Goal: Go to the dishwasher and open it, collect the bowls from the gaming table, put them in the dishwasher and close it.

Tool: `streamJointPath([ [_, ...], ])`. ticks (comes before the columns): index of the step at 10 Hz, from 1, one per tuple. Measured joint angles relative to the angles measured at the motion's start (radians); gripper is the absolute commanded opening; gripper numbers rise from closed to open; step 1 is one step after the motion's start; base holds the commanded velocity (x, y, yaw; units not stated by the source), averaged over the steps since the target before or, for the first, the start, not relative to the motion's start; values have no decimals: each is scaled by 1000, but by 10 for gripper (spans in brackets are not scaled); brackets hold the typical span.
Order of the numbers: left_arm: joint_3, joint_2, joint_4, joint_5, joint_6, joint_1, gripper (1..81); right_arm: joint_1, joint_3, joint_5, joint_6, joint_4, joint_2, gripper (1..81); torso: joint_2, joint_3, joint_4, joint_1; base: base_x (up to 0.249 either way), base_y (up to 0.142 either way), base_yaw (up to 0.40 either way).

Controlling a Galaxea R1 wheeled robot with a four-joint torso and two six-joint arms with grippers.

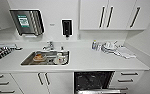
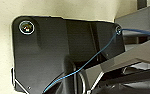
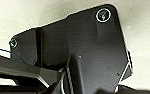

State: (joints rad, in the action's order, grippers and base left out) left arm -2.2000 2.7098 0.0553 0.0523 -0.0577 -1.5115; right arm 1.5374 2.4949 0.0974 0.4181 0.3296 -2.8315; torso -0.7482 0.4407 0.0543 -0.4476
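The dishwasher [image 1: 93, 80] is built in under the white counter, right of the sink. It stands open: its dark interior shows, and the brushed-steel door [image 1: 101, 91] is dropped down at the lower edge of the head view. The bowls and the gaming table are out of view. In both wrist views I see the robot's own dark plate over a pale floor.
The steel sink [image 1: 26, 62] holds several dishes, with a tap [image 1: 49, 46] behind it. White dishes and cloths [image 1: 111, 47] lie on the counter's right. White cabinet doors [image 1: 33, 82] and drawers [image 1: 127, 77] flank the dishwasher. A towel dispenser [image 1: 27, 22] hangs on the wall.
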Motion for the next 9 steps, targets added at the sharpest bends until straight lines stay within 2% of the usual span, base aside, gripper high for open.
streamJointPath([
  [2,-23,23,0,-10,0,-1,811,-1,1,1,0,0,3,811,71,-38,0,47,0,0,0],
  [7,-47,39,0,-19,0,-3,811,-2,3,0,0,0,3,811,238,-58,0,154,0,0,0],
  [9,-88,55,0,-21,0,0,811,-5,3,0,0,0,2,811,306,-101,0,197,0,0,0],
])
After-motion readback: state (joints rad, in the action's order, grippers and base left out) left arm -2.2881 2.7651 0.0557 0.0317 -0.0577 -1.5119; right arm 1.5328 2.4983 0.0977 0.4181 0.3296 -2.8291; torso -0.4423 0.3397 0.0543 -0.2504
